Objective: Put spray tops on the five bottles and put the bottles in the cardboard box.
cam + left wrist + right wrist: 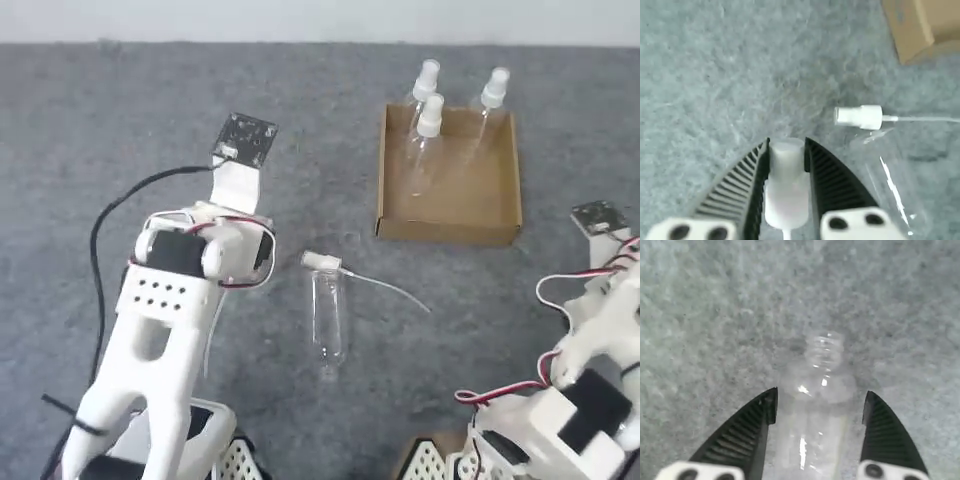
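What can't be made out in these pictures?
Left wrist view: the spray top in the left tool has its tube cut off by the frame edge; the cardboard box is mostly out of frame.
Right wrist view: the clear bottle between the right tool's open jaws loses its base to the frame edge.
High view: the boxed bottles have bodies too faint to judge their lean.

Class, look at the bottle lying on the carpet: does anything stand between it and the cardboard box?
Only the thin tube of the loose spray top lies flat on the carpet between the lying bottle and the cardboard box. Three capped bottles are already inside.
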`<action>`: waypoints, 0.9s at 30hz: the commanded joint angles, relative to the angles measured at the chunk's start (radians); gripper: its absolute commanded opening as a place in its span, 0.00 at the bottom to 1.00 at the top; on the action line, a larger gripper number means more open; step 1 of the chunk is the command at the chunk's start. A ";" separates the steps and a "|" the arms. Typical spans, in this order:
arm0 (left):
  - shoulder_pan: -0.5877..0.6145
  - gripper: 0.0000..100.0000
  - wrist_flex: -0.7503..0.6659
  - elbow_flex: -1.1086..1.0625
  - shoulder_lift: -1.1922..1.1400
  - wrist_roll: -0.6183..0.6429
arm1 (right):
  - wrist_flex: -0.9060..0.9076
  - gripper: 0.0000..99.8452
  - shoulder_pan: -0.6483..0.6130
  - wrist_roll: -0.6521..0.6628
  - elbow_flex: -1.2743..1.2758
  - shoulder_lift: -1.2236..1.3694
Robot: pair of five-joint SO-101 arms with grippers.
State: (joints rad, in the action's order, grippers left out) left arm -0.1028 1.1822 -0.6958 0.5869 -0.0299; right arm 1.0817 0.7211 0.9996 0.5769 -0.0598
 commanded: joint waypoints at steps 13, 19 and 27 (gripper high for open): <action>-0.009 0.01 -0.190 -0.234 0.262 0.086 | -0.128 0.01 -0.002 -0.014 0.097 -0.093; -0.009 0.01 -0.229 -0.331 0.434 0.086 | -0.027 0.01 -0.045 -0.084 0.091 -0.262; -0.006 0.01 -0.230 -0.387 0.532 0.084 | 0.180 0.01 -0.265 -0.333 0.101 -0.581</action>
State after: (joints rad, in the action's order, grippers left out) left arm -0.1105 0.9797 -1.0856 1.0717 0.0453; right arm 1.1999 0.5340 0.7633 0.6874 -0.4987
